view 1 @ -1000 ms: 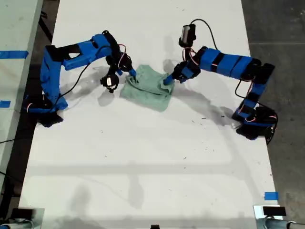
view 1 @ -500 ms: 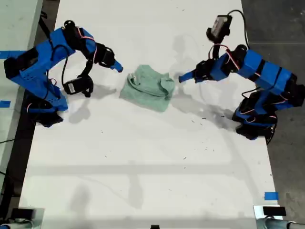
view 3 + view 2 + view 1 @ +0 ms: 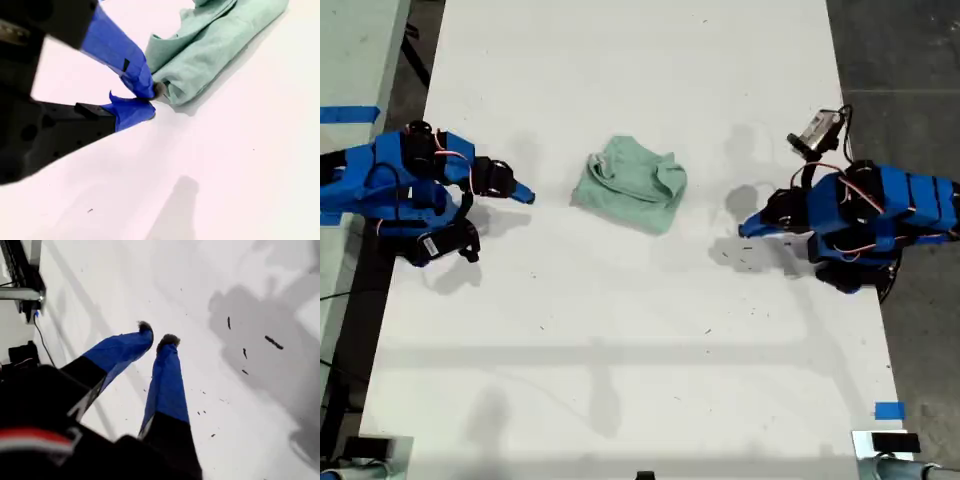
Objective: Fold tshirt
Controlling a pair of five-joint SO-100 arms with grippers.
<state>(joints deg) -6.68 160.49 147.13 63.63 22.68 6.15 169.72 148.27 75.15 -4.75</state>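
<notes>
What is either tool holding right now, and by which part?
Nothing is held. My first tool is slightly open and empty; my second tool is shut on nothing, apart from the tshirt.

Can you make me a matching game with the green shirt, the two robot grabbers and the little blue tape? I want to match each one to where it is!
Things:
A. pale mint-green soft fabric t-shirt
B. my first gripper
C. my second gripper
D. small blue tape strip

Places:
1. exterior view's left, aimed at the shirt
2. bunched up mid-way across the white table
3. exterior view's right, over dark specks
4. exterior view's bottom right corner

Pairs: A-2, B-3, C-1, D-4
</notes>
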